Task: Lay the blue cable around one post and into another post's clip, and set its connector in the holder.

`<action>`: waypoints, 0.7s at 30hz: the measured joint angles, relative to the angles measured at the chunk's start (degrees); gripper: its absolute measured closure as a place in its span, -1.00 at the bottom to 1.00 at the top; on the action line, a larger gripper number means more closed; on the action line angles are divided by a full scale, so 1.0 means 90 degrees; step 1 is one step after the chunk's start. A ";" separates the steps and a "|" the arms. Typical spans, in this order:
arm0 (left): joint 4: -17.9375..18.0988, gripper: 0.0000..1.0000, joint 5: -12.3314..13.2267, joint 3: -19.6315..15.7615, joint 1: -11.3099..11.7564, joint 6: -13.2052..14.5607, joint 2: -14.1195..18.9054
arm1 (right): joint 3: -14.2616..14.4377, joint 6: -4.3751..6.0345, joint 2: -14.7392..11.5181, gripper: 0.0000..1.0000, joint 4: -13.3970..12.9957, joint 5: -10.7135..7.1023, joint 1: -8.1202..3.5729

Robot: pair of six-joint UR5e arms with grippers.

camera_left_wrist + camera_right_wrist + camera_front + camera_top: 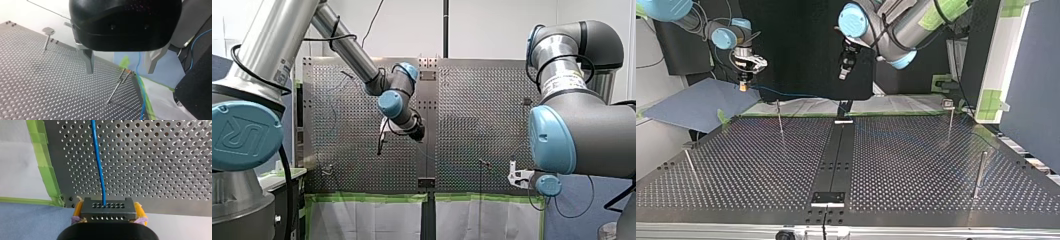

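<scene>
- This looks like the early part of the job. The right end effector is clamped on the dark connector, with a yellow pad pinching it from each side. The blue cable comes out of the connector's face and runs ahead of the fingers over the perforated tabletop.
- In the top view that end effector hangs at the upper left of the frame, just off the tabletop's far edge. The cable trails from it towards the frame's middle. As far as I can make out it goes round no post and sits in no clip.
- The left end effector is wide open, with nothing between its metal fingers. It hovers above the tabletop, and the cable shows beyond the fingers, along the green-taped edge.
- In the front view the left arm reaches in from the upper left, elbow bent, with its wrist tipped down near the frame's centre. The right arm fills the right side, its wrist low at the lower right.
- My guess at the next move is to carry the connector in over the tabletop so the cable sweeps round a thin post. It would then go down into the clip-topped post at the top view's right. That calls for a low, lightly taut cable, and the open end effector could guide it.
- I can't tell which fitting is the holder.
</scene>
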 joint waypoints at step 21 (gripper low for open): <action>0.1208 -1.00 -0.0273 -0.0004 -0.0886 0.0144 -0.1207 | 0.0000 0.0090 0.0000 1.00 -0.0097 -0.0463 0.0063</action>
